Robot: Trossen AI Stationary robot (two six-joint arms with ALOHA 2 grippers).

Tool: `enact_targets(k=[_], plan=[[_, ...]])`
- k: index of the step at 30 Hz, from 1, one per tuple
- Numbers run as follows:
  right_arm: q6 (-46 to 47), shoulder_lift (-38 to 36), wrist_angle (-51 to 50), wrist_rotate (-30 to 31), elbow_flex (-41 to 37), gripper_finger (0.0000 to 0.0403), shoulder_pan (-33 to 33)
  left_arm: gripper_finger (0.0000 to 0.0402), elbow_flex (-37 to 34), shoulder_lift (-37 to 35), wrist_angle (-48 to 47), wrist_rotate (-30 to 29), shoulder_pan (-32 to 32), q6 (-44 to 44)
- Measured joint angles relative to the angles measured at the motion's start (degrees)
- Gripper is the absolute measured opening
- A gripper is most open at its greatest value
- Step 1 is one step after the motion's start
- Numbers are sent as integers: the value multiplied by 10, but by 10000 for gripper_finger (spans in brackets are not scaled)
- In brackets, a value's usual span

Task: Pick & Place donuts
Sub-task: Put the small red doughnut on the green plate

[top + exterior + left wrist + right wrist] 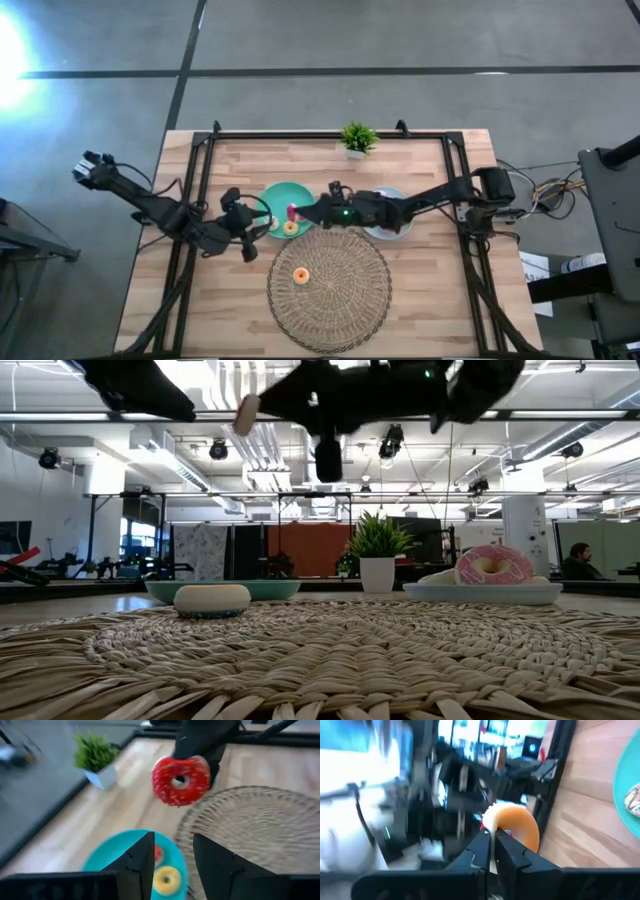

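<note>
Right wrist view shows the right end effector (494, 851) with its two dark fingers pinched closed on the rim of a red-frosted donut (512, 831), whose tan underside faces this camera. Seen from the left wrist, the same donut (181, 780) hangs upright in the air, red sprinkled face outward, above bare wood near the edge of the woven mat (260, 835). From above, the right end effector (300, 212) hovers over the right-hand part of the teal plate (282, 196). That plate already carries a yellow donut (166, 880) and a small red one (158, 853). The left end effector (172, 857) waits close to the same plate with its fingers apart and nothing between them. A small orange donut (300, 275) lies on the mat, and a pink-frosted donut (493, 566) rests on the light-blue plate (485, 593) on the far side, near a small potted plant (357, 138). Judging by the pose, the carry is under way and a handover to the left end effector comes next. To do it well, the arm should hold the donut steady in the air until the left fingers close on it, then part its own fingers.
</note>
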Motion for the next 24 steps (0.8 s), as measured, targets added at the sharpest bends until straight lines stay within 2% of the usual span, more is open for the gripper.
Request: enact_targets(k=[5,10,20,24], plan=[[114,3,31,66,-26,11,0,110,0,41,66,-52,1,122],[131,3,56,115,-26,11,1,110,0,93,154,-95,9,239],[131,3,15,184,29,11,7,110,0,140,243,-202,36,250],[142,3,-14,206,47,11,11,110,0,138,267,-212,44,249]])
